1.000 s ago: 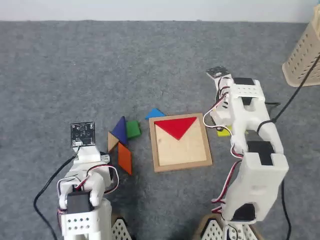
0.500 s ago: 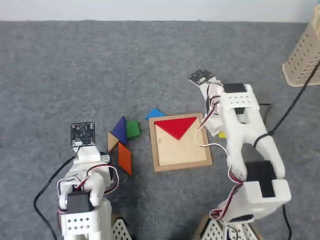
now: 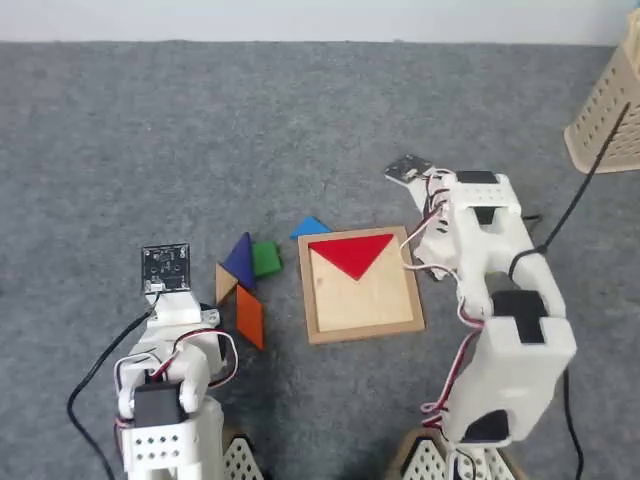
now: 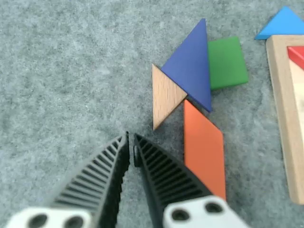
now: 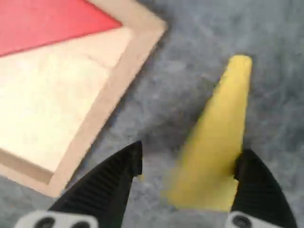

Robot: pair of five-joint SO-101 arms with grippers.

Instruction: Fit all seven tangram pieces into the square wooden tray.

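Right claw (image 5: 190, 164) hangs low over the grey carpet (image 3: 150, 130) with its two fingers spread wide, straddling the yellow triangle (image 5: 223, 118). That piece is tipped up on its edge just outside a corner of the square wooden tray (image 5: 109, 95). One finger (image 5: 251, 185) sits close against the triangle's side, though whether it touches I cannot tell. The other finger (image 5: 111, 183) stands clear, on the side nearer the tray.

Left claw (image 4: 130, 141) has its ribbed fingers drawn together with only a sliver between the tips. It grips nothing and hovers over bare carpet just short of the natural wood triangle (image 4: 166, 97) and the orange parallelogram (image 4: 203, 147).

From above, the left arm (image 3: 165, 390) stands at about 8 o'clock from the tray and the right arm (image 3: 500, 290) bends in from 3 o'clock. The loose pieces cluster at the tray's 9 o'clock. The orange parallelogram is nearest the arms, with the wood triangle touching its far end. The dark blue triangle (image 4: 190, 71) lies along that triangle's slanted side, and the green square (image 4: 227, 61) is tucked against the blue one.

Inside the tray, the red triangle (image 3: 352, 252) lies with its long side along the far rim and its point toward the middle. At 11 o'clock a light blue triangle (image 3: 310, 227) lies against the tray's far corner. Farther off, at 2 o'clock, a perforated beige basket (image 3: 605, 110) stands at the edge.
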